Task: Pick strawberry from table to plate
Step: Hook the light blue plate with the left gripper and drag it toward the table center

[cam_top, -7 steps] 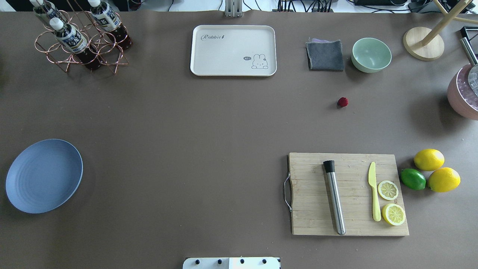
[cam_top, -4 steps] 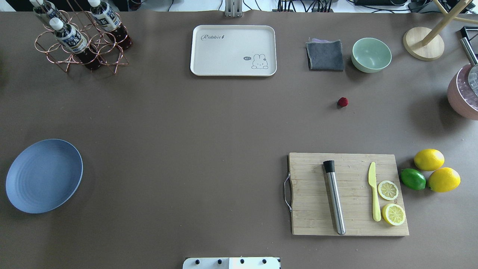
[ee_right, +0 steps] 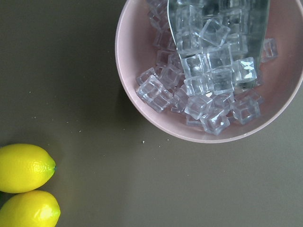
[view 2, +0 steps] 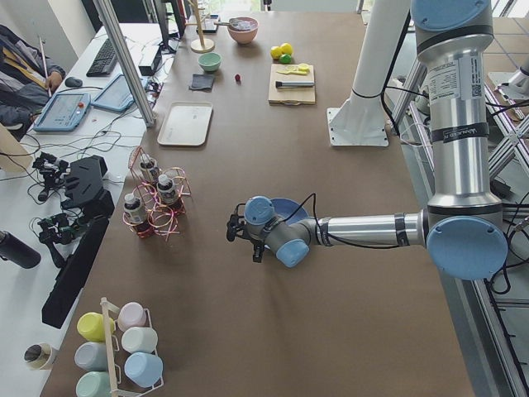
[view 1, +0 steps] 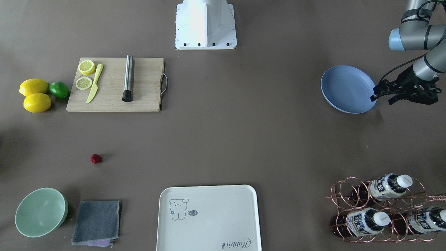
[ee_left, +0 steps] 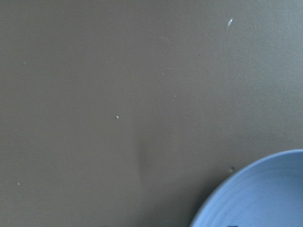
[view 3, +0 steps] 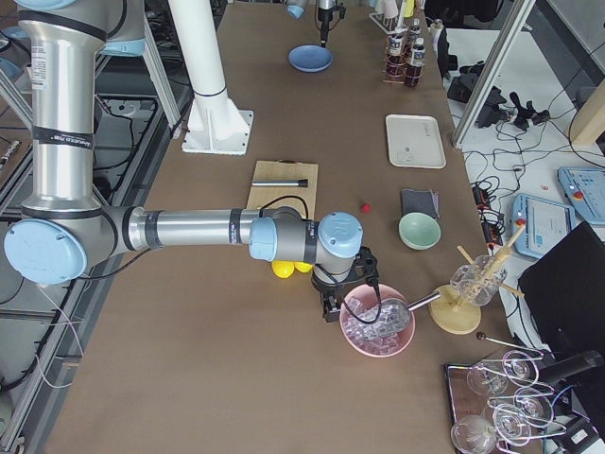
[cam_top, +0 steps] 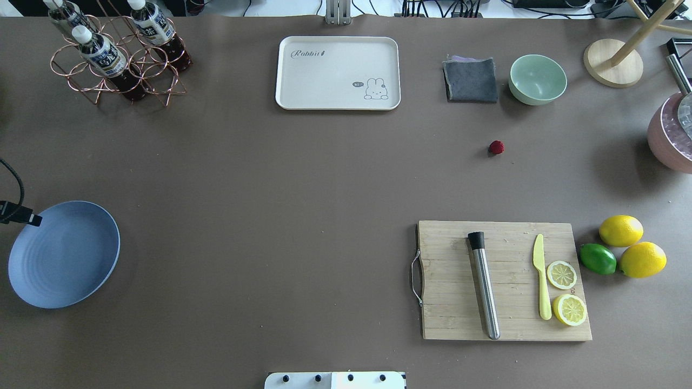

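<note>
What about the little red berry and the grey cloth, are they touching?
Apart. The overhead view shows bare table between the strawberry and the cloth.

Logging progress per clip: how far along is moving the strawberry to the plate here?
Done: nothing; the strawberry sits on the table near the green bowl, and the plate is empty. In hand: nothing; the left gripper hovers beside the plate's rim, the right gripper is by the pink ice bowl, both far from the berry. Remaining: reach, grasp, carry and release it on the plate.
</note>
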Controlling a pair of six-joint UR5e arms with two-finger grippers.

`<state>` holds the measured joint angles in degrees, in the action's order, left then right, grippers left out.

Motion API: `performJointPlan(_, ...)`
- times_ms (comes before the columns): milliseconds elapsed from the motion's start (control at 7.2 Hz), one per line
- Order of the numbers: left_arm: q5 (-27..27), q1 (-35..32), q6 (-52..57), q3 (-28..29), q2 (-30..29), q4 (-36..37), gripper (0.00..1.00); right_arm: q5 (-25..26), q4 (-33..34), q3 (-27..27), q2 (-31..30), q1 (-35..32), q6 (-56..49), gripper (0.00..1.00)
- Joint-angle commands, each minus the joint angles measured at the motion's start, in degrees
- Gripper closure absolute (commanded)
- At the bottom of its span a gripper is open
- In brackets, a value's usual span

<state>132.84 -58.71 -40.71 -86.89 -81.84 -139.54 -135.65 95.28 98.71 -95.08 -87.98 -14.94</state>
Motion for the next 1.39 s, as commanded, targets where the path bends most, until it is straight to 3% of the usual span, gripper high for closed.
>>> performJointPlan(0,-0.83,2.45,-0.52,1.54,0.63,-5.19,0.26,0.03,0.00,0.08,-0.11,0.01,0.09,0.00)
performJointPlan(139,-0.83,2.46,1.75,2.07,1.50,-7.39,0.29,-0.06,0.00,0.16,-0.19,0.01,0.09,0.00)
performJointPlan(278,-0.83,2.46,3.78,2.42,1.95,-7.50,0.42,-0.14,0.00,0.16,-0.19,0.01,0.09,0.00)
performJointPlan(417,-0.48,2.46,3.71,2.25,2.13,-7.59,0.87,-0.23,0.00,0.43,-0.19,0.01,0.17,0.00)
performJointPlan(556,-0.31,2.46,3.45,1.99,2.13,-7.59,1.00,-0.32,0.08,1.47,-0.72,0.01,0.26,0.00)
performJointPlan(972,1.09,2.37,3.18,1.90,2.13,-7.51,1.00,-0.32,0.17,5.87,-3.18,0.01,5.18,0.00)
performJointPlan(1250,6.36,1.84,-2.91,-0.02,-0.58,-7.42,1.00,-0.32,0.09,5.96,-3.18,0.01,5.18,0.00)
